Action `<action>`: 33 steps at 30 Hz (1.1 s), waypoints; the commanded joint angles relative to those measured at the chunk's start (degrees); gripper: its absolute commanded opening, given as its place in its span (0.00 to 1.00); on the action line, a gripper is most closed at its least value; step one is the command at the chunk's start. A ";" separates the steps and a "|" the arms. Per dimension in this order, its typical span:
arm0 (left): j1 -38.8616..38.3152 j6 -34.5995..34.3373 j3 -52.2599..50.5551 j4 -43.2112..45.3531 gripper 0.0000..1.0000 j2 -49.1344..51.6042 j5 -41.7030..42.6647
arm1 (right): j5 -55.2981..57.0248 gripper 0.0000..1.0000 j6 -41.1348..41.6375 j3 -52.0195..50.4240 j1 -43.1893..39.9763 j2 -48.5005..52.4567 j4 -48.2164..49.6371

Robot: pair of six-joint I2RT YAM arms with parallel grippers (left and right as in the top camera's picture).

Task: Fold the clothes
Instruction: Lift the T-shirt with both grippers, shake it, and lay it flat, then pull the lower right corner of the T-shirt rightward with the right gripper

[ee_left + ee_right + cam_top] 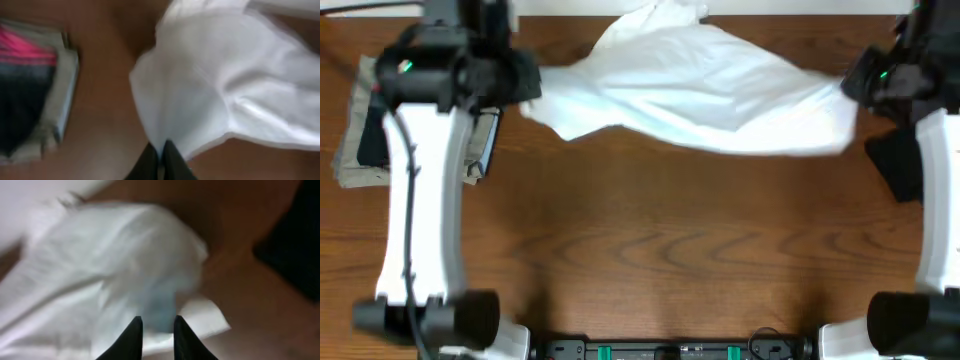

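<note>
Overhead view. Showed the white T-shirt (690, 90) drawn out sideways across the far half of the table (650, 250), wrinkled, one end at the wrist of the left arm (415, 190) and the other reaching the wrist of the right arm (935, 200). Showed a black garment (898, 165) by the right edge, partly under the right arm, near the shirt's right end. Showed a folded khaki-grey pile (348, 150) at the far left, partly covered by the left arm, with a dark piece on top.

Left wrist view. Caught the left gripper (160, 149) closed to a thin slit, with a lower edge of the white T-shirt tapering into that slit and pinched there. Placed the rest of the shirt up and to the right, blurred. Placed black shorts (22, 85) with a red-and-grey waistband on the khaki pile at the left edge, well apart from the shirt.

Right wrist view. Caught the right gripper (156, 320) with fingers slightly parted, white cloth lying blurred in and beyond the gap. Could not tell whether any cloth was gripped. Placed the black garment at the upper right, on bare wood, apart from the shirt.
</note>
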 commanded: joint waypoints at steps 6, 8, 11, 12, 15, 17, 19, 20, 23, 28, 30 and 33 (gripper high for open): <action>0.24 -1.36 0.26 -13.16 0.29 7.61 -0.28 | 0.37 0.50 -0.46 -6.08 0.15 -0.68 -4.46; 0.24 -1.31 0.26 -15.61 0.80 8.98 -0.33 | 0.35 0.70 -0.48 -6.08 0.15 -0.68 -5.40; 0.24 -1.16 0.02 -17.68 0.99 10.36 -0.33 | -0.87 0.80 -1.18 -6.08 0.15 -0.68 -5.99; 0.24 -1.09 -0.20 -17.90 0.98 10.54 -0.35 | -2.05 0.83 -2.23 -6.08 0.15 -0.68 -6.12; 0.24 -1.03 -1.07 -17.00 0.98 10.86 -0.66 | -8.39 0.84 -6.84 -6.08 0.17 -0.68 -7.13; 0.26 -0.87 -1.33 -15.63 0.98 10.88 -0.83 | -12.04 0.83 -9.77 -6.08 0.44 -0.68 -8.70; 0.26 -0.87 -1.33 -14.12 0.98 10.88 -0.83 | -12.98 0.80 -10.86 -6.16 1.31 -0.68 -10.36; 0.26 -0.90 -1.33 -13.11 0.98 10.88 -0.83 | -12.98 0.77 -10.93 -6.25 1.95 -0.68 -11.10; 0.26 -0.92 -1.33 -10.97 0.98 10.88 -0.79 | -12.85 0.53 -11.41 -7.52 5.44 -0.68 -12.57; 0.26 -0.92 -1.33 -10.05 0.98 10.88 -0.79 | -11.93 0.19 -9.75 -14.23 12.31 -0.68 -10.27; 0.26 -0.90 -1.33 -10.10 0.98 10.88 -0.81 | -10.14 0.04 -6.21 -18.21 14.27 -0.68 -8.00; 0.26 -0.90 -1.33 -10.08 0.98 10.88 -0.83 | -9.31 0.01 -2.45 -24.61 15.58 -0.68 -4.11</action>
